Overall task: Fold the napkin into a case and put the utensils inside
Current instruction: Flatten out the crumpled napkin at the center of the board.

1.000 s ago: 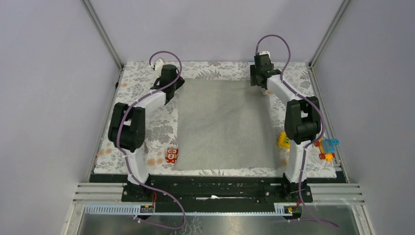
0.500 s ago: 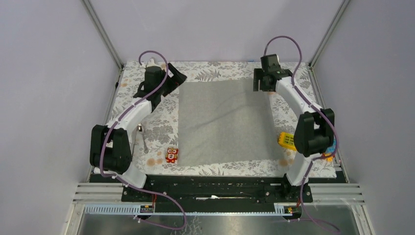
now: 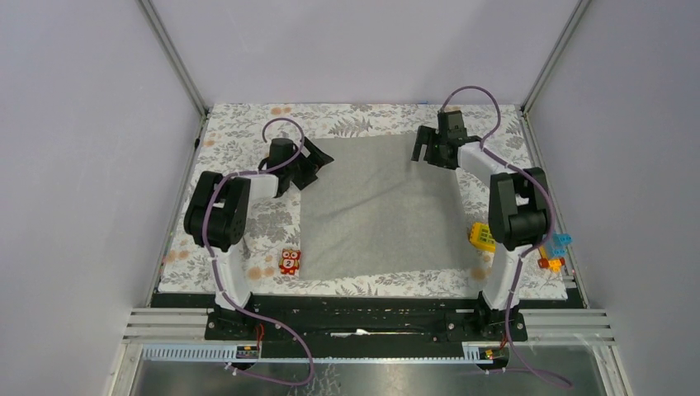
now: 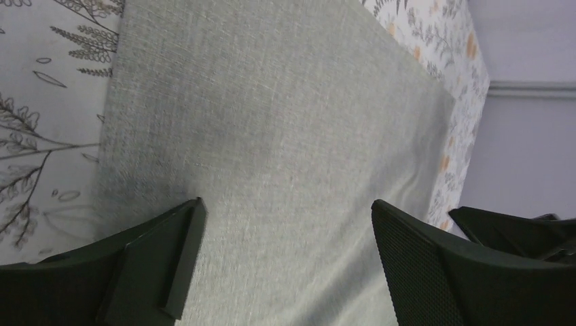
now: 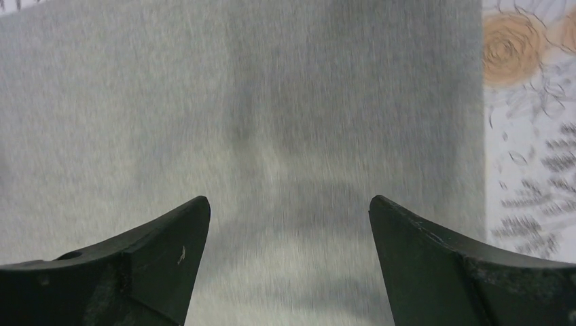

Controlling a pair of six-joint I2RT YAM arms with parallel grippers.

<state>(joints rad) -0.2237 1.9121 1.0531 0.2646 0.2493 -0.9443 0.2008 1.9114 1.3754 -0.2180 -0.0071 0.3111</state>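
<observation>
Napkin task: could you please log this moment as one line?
stage: pre-fold | napkin: flat, unfolded | left hand: open, near far-left corner | right hand: open, near far-right corner | utensils: not in view

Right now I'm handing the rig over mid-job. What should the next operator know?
Left gripper: open, over the far-left corner of the napkin, holding nothing.
Right gripper: open, over the far-right corner, holding nothing.
Napkin: flat and unfolded on the floral table cover.
Utensils: not visible in any view.
Done: no fold made yet.
Left: fold the napkin, then insert the utensils.
</observation>
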